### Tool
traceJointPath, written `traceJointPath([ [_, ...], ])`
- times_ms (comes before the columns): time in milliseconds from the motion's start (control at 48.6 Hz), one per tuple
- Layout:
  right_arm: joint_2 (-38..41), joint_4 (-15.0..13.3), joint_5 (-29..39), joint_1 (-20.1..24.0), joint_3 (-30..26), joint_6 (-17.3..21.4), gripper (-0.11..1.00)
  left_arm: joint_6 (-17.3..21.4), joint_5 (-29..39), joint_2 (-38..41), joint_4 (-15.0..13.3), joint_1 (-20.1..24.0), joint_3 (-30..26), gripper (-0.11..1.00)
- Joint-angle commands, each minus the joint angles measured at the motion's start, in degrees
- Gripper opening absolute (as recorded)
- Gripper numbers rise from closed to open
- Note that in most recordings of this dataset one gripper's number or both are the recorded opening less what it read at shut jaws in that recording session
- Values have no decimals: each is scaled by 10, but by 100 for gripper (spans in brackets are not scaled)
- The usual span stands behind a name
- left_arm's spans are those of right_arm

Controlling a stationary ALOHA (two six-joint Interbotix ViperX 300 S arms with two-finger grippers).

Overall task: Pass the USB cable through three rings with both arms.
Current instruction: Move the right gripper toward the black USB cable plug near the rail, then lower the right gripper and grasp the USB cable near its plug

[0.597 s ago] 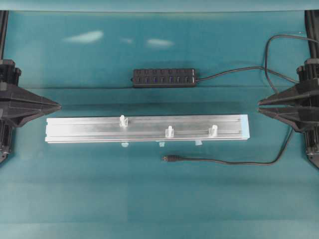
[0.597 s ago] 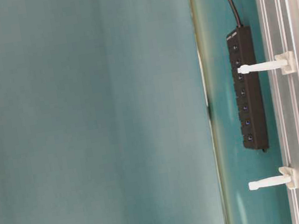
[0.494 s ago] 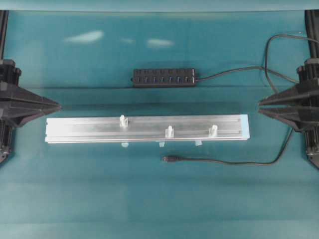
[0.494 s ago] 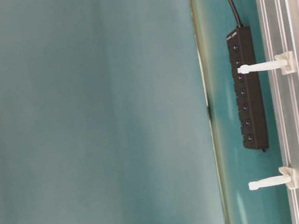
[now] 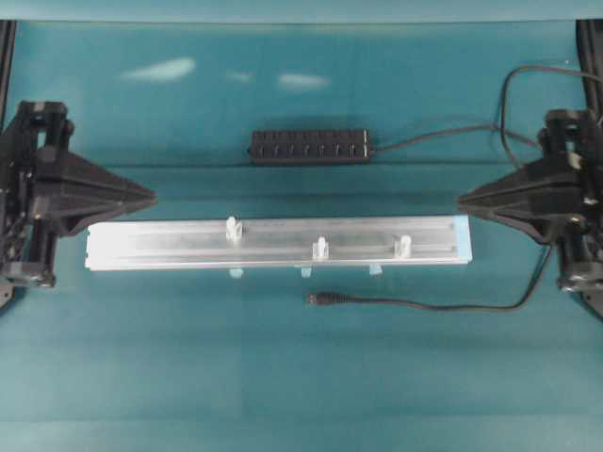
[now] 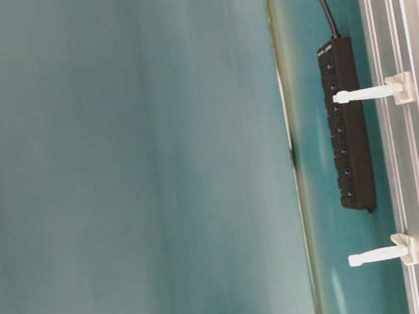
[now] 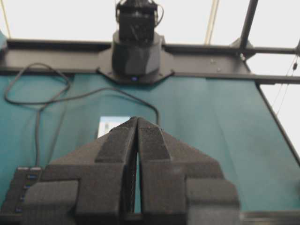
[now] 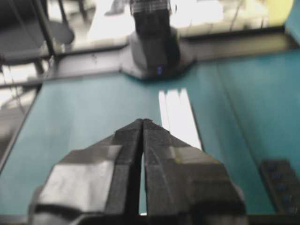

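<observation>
Black and thin, the USB cable [image 5: 429,305] lies loose on the bench near the rail [image 5: 278,243] carrying the three rings [image 5: 321,248], untouched, while my left tool [image 5: 149,198] and right tool [image 5: 464,201] hang closed and empty, so next I must open one over the plug [image 5: 322,299].
</observation>
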Motion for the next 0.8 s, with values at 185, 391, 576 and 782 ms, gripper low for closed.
traceJointPath([
  [185, 99, 2, 119, 17, -91, 11, -8, -1, 17, 20, 2, -1, -27, 2],
  [391, 179, 2, 178, 29, -136, 11, -2, -2, 17, 18, 2, -1, -28, 2],
  [576, 257, 2, 265, 32, -195, 11, 24, -3, 18, 18, 2, -1, -29, 2],
  [782, 338, 1, 349, 33, -243, 11, 74, 0, 38, 17, 2, -1, -28, 10],
])
